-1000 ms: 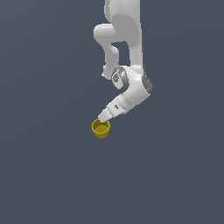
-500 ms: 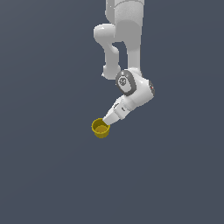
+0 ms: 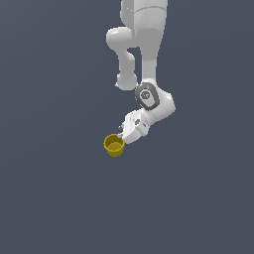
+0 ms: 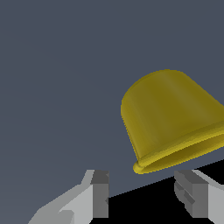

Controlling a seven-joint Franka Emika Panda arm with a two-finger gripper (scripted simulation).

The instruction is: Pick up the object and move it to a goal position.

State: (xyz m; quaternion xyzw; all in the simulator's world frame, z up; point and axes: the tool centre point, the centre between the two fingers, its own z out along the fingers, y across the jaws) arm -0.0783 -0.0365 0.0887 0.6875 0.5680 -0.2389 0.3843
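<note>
The mustard-yellow cup (image 3: 114, 145), tapering to a narrower base below a thickened rim band, sits mouth-up.

The arm (image 3: 144, 54) hangs bent, gripper (image 4: 146, 192) spread wide (fingers well apart).

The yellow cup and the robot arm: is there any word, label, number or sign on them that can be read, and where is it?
None can be read.
Yellow cup: plain, no print in either view.
Arm: white, no lettering; the dark round cap on one joint has a faint mark, too small to read.
Tool: bare grey fingers.
</note>
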